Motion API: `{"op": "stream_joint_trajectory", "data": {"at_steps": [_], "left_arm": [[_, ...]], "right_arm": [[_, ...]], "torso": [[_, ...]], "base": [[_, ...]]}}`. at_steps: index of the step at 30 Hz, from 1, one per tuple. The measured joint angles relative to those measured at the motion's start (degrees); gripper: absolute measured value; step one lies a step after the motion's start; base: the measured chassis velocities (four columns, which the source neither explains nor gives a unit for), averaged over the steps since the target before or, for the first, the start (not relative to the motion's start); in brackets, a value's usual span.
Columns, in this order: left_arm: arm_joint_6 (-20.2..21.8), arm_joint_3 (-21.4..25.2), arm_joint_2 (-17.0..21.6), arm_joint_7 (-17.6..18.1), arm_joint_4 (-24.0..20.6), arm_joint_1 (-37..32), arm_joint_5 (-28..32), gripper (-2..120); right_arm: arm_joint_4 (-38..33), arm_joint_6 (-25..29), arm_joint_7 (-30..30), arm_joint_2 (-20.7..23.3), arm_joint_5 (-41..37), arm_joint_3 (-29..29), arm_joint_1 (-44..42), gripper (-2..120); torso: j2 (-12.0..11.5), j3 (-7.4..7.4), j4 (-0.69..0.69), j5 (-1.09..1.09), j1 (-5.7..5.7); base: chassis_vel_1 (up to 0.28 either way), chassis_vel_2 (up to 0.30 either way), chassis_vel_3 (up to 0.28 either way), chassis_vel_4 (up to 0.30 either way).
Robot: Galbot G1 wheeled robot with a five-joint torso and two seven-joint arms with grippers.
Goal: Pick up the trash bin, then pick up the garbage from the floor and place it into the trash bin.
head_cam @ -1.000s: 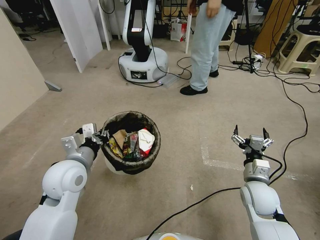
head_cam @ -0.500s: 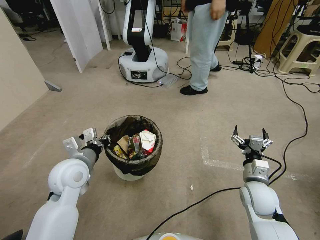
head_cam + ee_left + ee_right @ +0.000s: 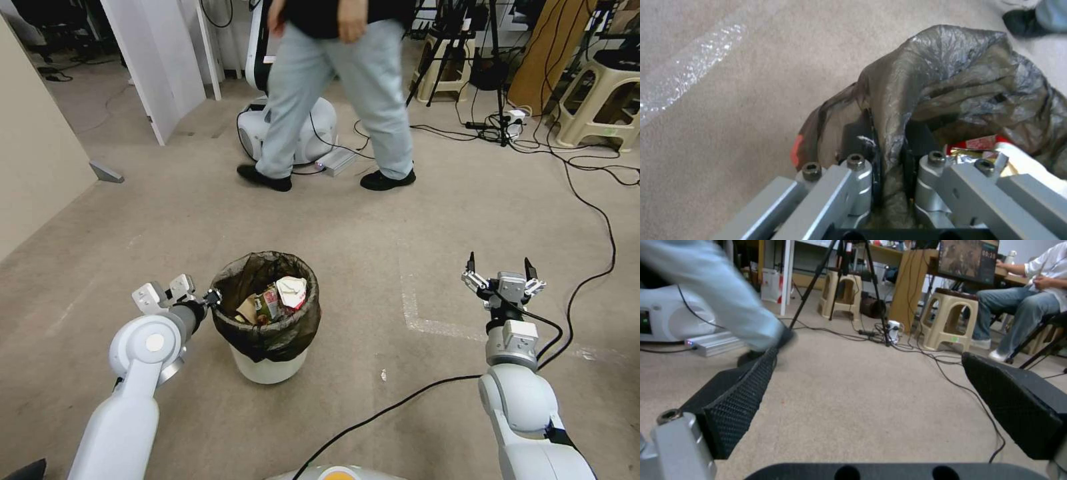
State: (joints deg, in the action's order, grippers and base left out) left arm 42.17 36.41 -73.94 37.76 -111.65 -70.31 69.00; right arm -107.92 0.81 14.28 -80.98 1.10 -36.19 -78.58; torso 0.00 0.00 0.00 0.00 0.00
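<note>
The trash bin [image 3: 268, 363], a white tub with a dark liner over its rim, stands upright in front of me, low at the carpet. The garbage [image 3: 277, 299] lies inside: a white-and-red packet, tan paper and coloured wrappers, with a red-and-white packet [image 3: 980, 144] seen in the left wrist view. My left gripper [image 3: 212, 297] is at the bin's left rim, shut on the rim and the liner [image 3: 951, 83], which is pinched between the fingers of that gripper [image 3: 889, 140]. My right gripper [image 3: 500, 267] hovers to the right, open and holding nothing, its pads [image 3: 740, 400] wide apart above bare carpet.
A person [image 3: 333, 100] walks across the floor beyond the bin, in front of a white robot base [image 3: 248, 130]. A black cable [image 3: 593, 200] runs along the right side and under my right arm. Stools [image 3: 593, 100], a tripod and a wall panel [image 3: 40, 147] border the room.
The bin has come down from a raised, tilted hold to upright near the carpet, and the left arm has lowered with it. The person has stepped to the left. The right arm has not moved.
</note>
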Motion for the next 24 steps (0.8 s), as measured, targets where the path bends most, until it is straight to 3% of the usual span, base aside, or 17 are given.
{"op": "stream_joint_trajectory", "data": {"at_steps": [7, 9, 24], "left_arm": [[0.0, 0.2, 0.1, -3.5, 1.0, -0.7, -2.0, 6], [0.0, 0.2, 0.1, -5.3, 1.0, -0.9, -4.6, 15], [0.0, 0.8, 0.5, -7.1, -2.0, -1.4, -6.7, 67]], "right_arm": [[0.0, 0.0, 0.0, 0.0, 0.1, 0.0, -0.1, 100], [0.0, 0.0, 0.0, 0.0, 0.1, 0.0, -0.1, 100], [0.0, 0.0, 0.0, -0.1, 0.2, 0.1, -0.1, 100]], "torso": [[0.0, 0.00, 0.00, 0.00, 0.00], [0.0, 0.00, 0.00, 0.00, 0.00], [0.0, -0.01, 0.00, 0.00, 0.00]], "base": [[0.000, 0.000, 0.000, 0.000], [0.000, 0.000, 0.000, 0.000], [0.000, 0.000, 0.000, 0.000]]}}
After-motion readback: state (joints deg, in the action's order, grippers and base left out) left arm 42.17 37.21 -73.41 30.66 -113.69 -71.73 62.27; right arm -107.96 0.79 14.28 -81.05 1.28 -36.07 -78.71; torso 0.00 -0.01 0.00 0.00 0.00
